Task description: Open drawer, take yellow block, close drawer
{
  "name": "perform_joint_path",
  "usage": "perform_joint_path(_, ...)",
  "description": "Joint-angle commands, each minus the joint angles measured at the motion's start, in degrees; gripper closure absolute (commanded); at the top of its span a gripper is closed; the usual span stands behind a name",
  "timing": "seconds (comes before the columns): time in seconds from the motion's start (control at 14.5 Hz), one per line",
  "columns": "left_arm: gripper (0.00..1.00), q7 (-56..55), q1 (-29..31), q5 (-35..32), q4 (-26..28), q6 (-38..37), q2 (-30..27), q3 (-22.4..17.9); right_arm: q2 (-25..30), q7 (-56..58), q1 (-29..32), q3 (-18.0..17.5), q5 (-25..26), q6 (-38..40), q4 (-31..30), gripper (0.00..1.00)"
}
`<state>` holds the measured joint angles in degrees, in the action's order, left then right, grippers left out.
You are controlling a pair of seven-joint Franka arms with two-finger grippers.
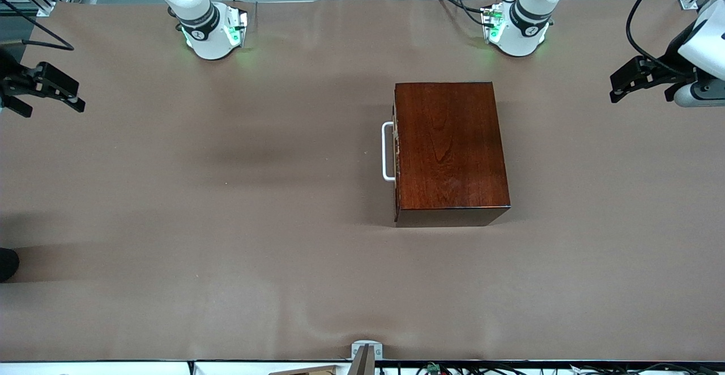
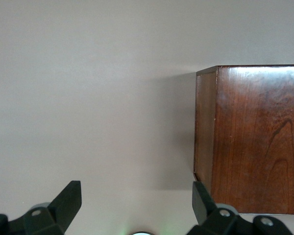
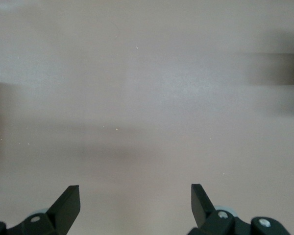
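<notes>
The dark reddish-brown wooden box [image 1: 450, 151] is sitting on the tabletop [image 1: 226, 222], toward the left arm's end, and serves as the landmark here. The drawer [image 1: 396, 148] is sitting fully pushed into the box, only its thin pale front edge showing, and its white handle [image 1: 387, 152] is sticking out of the box face that is looking toward the right arm's end of the tabletop. The yellow block is not showing in any view.

The left gripper [image 1: 628, 89] is hanging over the edge of the tabletop at the left arm's end, well apart from the box. Its fingers [image 2: 68, 200] are standing wide apart and grasping nothing; in the left wrist view a corner of the box [image 2: 255, 142] is showing just past one fingertip.

The right gripper [image 1: 48, 100] is hanging over the tabletop edge at the right arm's end, even farther from the box. Its fingers [image 3: 68, 203] are spread wide, released, with only bare brown tabletop [image 3: 147, 98] under them.
</notes>
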<state>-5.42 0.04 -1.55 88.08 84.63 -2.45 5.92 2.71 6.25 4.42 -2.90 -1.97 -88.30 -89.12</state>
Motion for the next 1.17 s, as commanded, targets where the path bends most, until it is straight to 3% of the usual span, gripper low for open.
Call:
perform_joint_path(0.0, 0.00, 0.4, 0.3, -0.9, -1.0, -0.7, 0.3, 0.4, -0.6, 0.9, 0.9, -0.6, 0.4, 0.5, 1.1, 0.00)
perform_joint_path(0.48, 0.00, -2.1, -0.7, -0.7, -2.9, -0.7, 1.8, 0.8, -0.6, 0.6, 2.1, -0.6, 0.3, 1.0, 1.1, 0.00)
perform_joint_path(0.69, 0.00, -4.1, -2.8, -0.8, -3.2, -0.7, 4.5, 4.0, -0.6, 0.6, 1.8, -0.7, 0.3, 1.0, 1.1, 0.00)
perform_joint_path(0.9, 0.00, -11.5, -7.0, -0.7, -4.6, -0.7, 8.1, 6.5, -0.6, 0.4, 2.3, -0.6, 0.3, 0.9, 1.1, 0.00)
perform_joint_path(1.1, 0.00, -20.3, -15.3, -0.8, -8.5, -0.2, 14.1, 6.5, -0.6, 0.6, 2.1, -0.6, 0.2, 0.9, 1.1, 0.00)
